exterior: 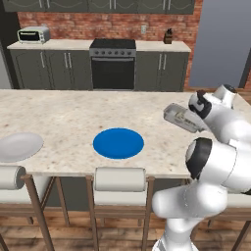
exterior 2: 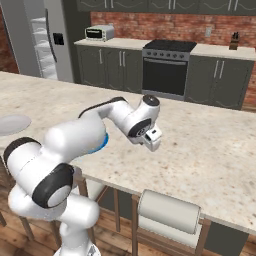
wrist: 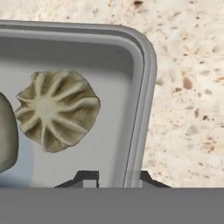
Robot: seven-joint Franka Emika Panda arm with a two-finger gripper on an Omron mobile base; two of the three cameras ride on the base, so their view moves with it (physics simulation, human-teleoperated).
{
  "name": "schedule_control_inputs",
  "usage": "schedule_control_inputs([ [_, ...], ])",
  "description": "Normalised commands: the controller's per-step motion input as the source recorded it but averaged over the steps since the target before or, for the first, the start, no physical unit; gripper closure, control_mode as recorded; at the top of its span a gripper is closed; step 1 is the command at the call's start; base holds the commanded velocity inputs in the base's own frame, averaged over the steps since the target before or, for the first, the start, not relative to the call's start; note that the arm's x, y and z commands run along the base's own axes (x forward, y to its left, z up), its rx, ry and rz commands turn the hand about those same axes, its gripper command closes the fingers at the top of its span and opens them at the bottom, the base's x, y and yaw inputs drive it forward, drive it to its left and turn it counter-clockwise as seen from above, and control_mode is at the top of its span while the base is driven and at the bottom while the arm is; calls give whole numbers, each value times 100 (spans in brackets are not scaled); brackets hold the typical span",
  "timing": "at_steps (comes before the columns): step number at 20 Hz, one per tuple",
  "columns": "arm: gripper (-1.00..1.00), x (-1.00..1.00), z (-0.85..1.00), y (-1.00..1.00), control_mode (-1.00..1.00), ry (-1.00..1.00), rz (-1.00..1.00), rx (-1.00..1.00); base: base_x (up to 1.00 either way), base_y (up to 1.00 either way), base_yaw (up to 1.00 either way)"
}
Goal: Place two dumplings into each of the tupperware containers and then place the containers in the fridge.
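Fingertips [wrist: 90,176] of the pincer [wrist: 114,177] rise at the bottom of the hand view, one inside and one outside the tray's rim, so the jaws are clamped on the wall of a container [wrist: 140,109]. Just ahead of the inner tip, on the tray floor, lies one pleated dumpling [wrist: 57,109]; a second dumpling [wrist: 6,133] sits beside it, cut by the frame edge. Beyond the outer tip runs bare speckled counter [wrist: 188,87]. From the left base view, this container [exterior: 180,117] appears tilted and lifted slightly off the counter at the pincer [exterior: 192,116]. A blue plate [exterior: 118,142] lies well to the pincer's left, a white plate [exterior: 18,146] farther left still. From the right base view, the fridge [exterior 2: 47,40] stands far from the pincer [exterior 2: 152,140], across the counter. Judged progress: this tray seems loaded with its two dumplings and gripped for carrying; transport to the fridge remains, and the state of the second container cannot be told
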Motion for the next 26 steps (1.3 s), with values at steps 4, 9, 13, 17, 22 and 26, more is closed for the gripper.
schedule_control_inputs([
  [4,100,-100,83,0,-100,-10,-6,0,0,0,0],
  [9,100,-100,64,6,-100,-10,-3,-2,0,0,0],
  [13,100,-100,19,54,-100,-12,0,-17,0,0,0],
  [17,100,-100,16,87,-100,-12,0,-21,0,0,0],
  [22,100,-96,26,86,-100,-10,0,-15,0,0,0],
  [26,100,-21,34,68,-100,2,0,-14,0,0,0],
])
